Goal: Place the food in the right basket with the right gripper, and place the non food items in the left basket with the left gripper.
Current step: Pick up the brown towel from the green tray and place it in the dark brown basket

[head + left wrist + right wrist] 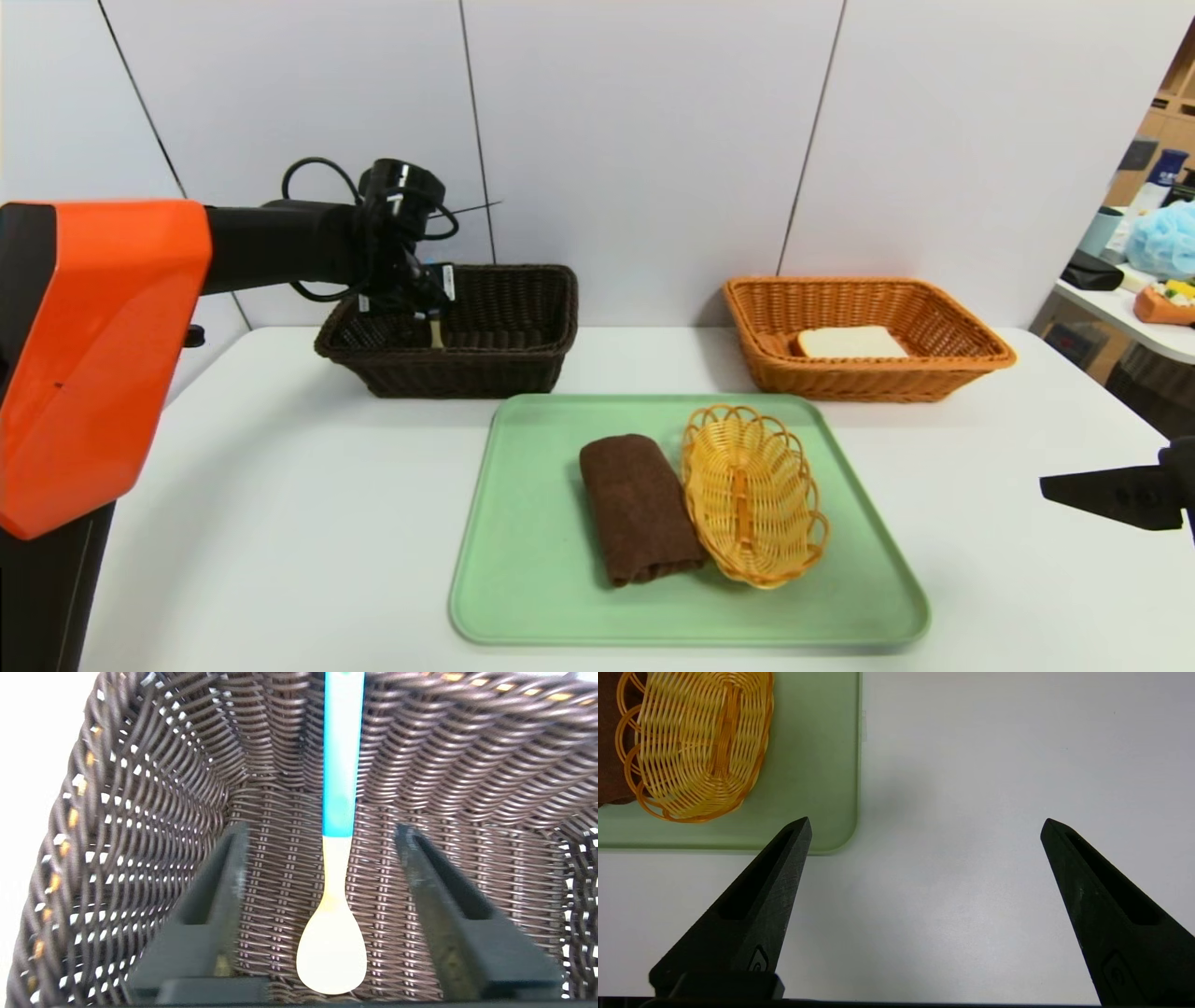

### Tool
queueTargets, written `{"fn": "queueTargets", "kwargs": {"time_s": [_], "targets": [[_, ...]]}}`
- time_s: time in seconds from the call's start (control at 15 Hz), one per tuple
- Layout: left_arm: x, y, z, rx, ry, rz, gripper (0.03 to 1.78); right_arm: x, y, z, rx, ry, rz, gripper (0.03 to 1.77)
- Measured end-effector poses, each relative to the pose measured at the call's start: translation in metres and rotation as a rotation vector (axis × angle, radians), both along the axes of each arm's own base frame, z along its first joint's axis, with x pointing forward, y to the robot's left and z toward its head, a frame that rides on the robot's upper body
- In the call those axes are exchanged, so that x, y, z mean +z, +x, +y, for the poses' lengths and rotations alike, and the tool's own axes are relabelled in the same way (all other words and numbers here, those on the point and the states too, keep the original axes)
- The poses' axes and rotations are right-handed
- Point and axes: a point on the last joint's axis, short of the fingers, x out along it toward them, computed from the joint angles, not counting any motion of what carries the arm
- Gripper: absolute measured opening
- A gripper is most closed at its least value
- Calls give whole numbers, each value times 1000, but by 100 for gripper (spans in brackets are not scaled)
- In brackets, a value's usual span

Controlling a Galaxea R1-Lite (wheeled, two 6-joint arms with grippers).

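The white bench (280,485) carries everything; its near and right edges are cut off in the head view. On it, near the front, lies a green tray (523,560), one corner of which shows in the right wrist view. Behind the tray stand the dark basket (523,355) on the left and the orange basket (943,369) on the right, well apart. The left arm's orange shell fills the left edge of the head view and hides the bench behind it.

A rolled brown towel (639,509) lies on the tray, touching a small yellow basket (754,493) beside it. The toast (851,342) lies flat in the orange basket, its front edge hidden by the rim.

The left end effector (322,833) hangs over the dark basket, fingers spread, gripping nothing. The spoon (332,947) is between them in the basket, free of both fingers; whether it rests on the weave is hard to tell, and its blue handle is cut off.

The right end effector (924,823) is spread wide over bare bench right of the tray.
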Motion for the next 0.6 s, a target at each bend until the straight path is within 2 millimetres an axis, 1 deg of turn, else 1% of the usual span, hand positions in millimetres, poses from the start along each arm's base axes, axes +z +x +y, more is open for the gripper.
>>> {"fn": "queueTargets", "kwargs": {"time_s": [0.13, 0.2, 0.33, 0.53, 0.6], "targets": [[9, -5, 0, -1, -5, -12, 130, 0, 0, 0, 0, 1, -1, 170], [19, -10, 0, -4, -10, -30, 135, -1, 0, 0, 0, -1, 2, 170], [42, -27, -11, -35, -23, -69, 142, -3, -1, -1, 0, -4, 9, 170], [83, -74, -50, -102, -92, -123, 151, -4, -2, -1, 0, -5, 12, 170], [92, -89, -64, -117, -136, -136, 154, -4, -2, -1, 0, -4, 12, 170]]}}
